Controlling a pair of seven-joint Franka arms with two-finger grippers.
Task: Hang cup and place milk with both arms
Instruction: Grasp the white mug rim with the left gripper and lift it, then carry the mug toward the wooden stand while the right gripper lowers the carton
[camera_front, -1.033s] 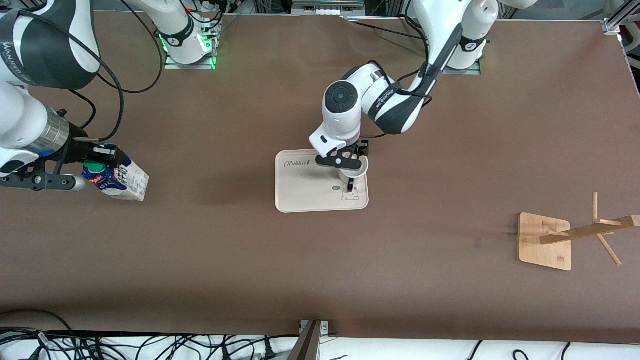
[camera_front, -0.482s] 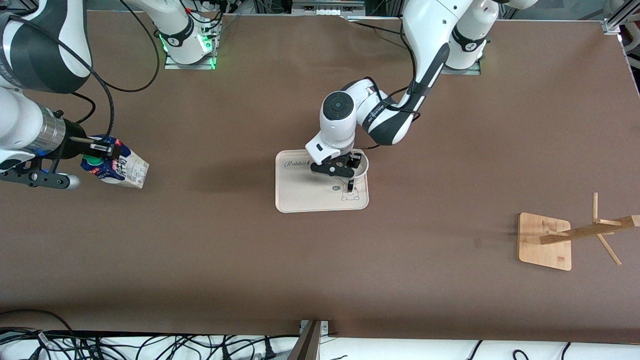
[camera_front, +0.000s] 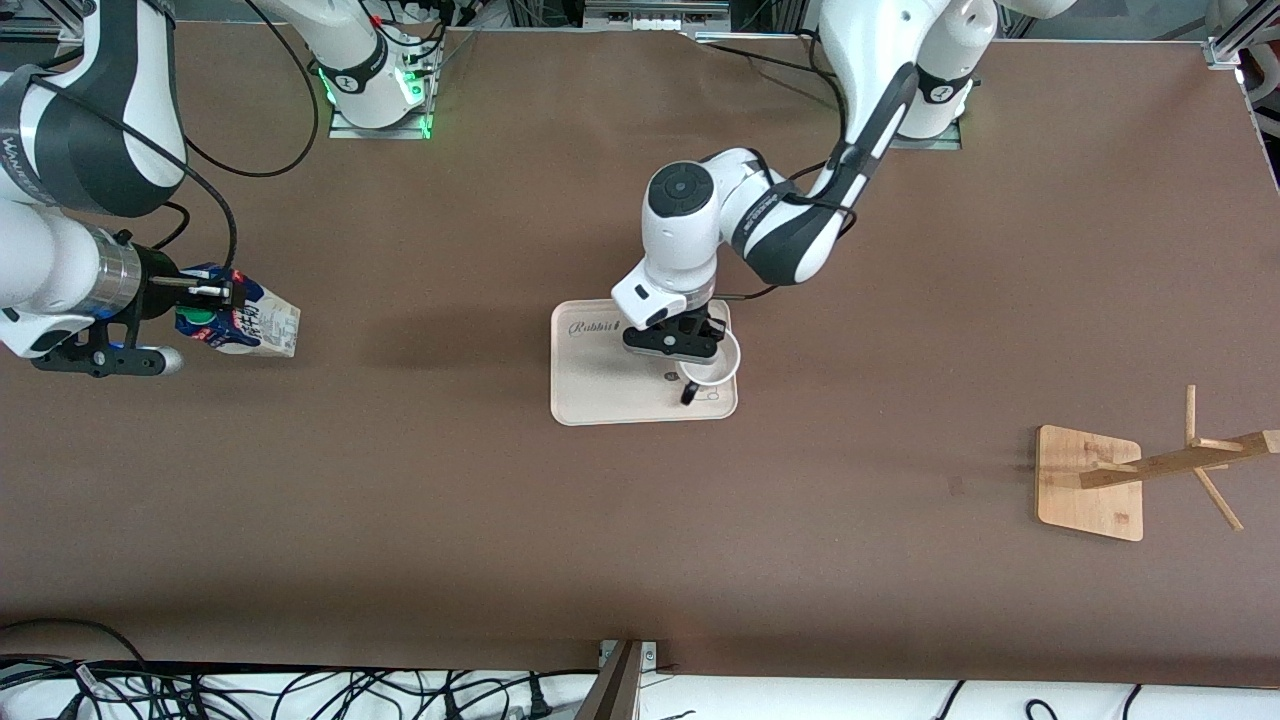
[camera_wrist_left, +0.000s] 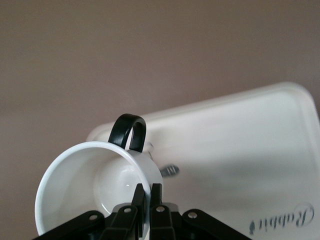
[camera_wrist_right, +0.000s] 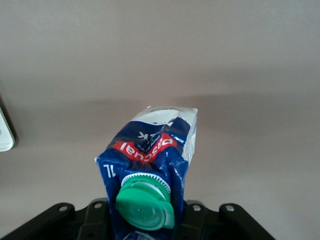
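Observation:
My left gripper (camera_front: 692, 347) is shut on the rim of the white cup (camera_front: 712, 366) and holds it tilted on the cream tray (camera_front: 600, 385). The cup's black handle (camera_front: 689, 393) points toward the front camera. In the left wrist view the cup (camera_wrist_left: 80, 185) opens toward the camera, its handle (camera_wrist_left: 129, 131) at the top, with my fingers (camera_wrist_left: 156, 200) pinching its wall. My right gripper (camera_front: 205, 305) is shut on the top of the milk (camera_front: 252, 325) and holds it above the table at the right arm's end. The right wrist view shows the milk's green cap (camera_wrist_right: 146, 206) and its blue top (camera_wrist_right: 150, 150).
A wooden cup rack with a square base (camera_front: 1088, 482) and slanted pegs (camera_front: 1180, 462) stands at the left arm's end, nearer the front camera than the tray. Cables lie along the table's front edge. A corner of the tray (camera_wrist_right: 4, 131) shows in the right wrist view.
My left gripper has closed on the cup's rim, tilting it and shifting it toward the front camera. My right gripper has carried the milk down and slightly away from the front camera.

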